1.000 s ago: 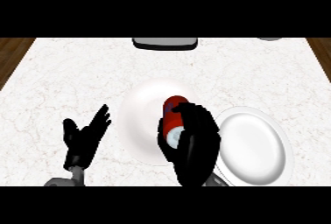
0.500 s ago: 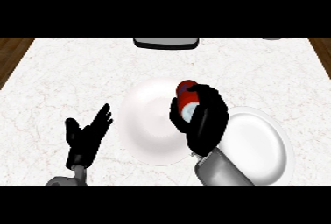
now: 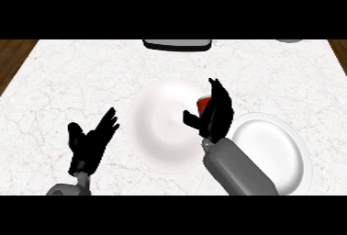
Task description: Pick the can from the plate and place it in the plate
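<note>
Right hand (image 3: 215, 114) open beside the can (image 3: 203, 103), mostly hiding it. Can sits over the middle plate's (image 3: 159, 131) right rim, probably for carrying to the right plate (image 3: 271, 144). Left hand (image 3: 92, 142) spread, resting lower left.

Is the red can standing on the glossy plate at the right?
No, the red can is beside the open right hand, by the right edge of the other plate.
</note>
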Tool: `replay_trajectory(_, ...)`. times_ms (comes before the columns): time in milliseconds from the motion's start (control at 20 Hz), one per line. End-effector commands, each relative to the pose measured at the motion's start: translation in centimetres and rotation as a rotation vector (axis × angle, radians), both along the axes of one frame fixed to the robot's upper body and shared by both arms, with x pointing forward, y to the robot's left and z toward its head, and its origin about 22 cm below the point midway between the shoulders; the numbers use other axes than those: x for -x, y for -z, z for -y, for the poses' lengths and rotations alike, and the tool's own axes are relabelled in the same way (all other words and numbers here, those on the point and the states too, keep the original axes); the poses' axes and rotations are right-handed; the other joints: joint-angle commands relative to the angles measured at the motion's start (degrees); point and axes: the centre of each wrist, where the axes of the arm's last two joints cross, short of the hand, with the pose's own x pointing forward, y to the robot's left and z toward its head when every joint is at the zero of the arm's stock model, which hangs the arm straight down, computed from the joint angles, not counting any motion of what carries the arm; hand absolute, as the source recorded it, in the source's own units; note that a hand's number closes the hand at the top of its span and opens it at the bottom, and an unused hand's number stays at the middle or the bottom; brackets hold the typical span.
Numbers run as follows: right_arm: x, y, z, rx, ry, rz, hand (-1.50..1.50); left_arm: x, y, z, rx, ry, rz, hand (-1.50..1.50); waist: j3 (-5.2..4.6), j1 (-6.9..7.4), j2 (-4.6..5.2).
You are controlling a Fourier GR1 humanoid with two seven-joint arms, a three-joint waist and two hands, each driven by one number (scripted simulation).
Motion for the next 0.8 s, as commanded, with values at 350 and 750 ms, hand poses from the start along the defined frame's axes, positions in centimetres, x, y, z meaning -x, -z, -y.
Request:
replay_trajectory(350,0.4,0.8,-0.9,-0.293,-0.006,0.324,-1.50,-0.1,0.3,0.5,-0.011,-0.013,-0.012,0.00,0.04,-0.61,-0.06)
replay_trajectory(750,5.0,-0.2,0.3,-0.479,-0.076,0.295,-1.50,1.3,1.2,-1.2,-0.016,-0.059,-0.041,0.00,-0.04,-3.05,-0.76)
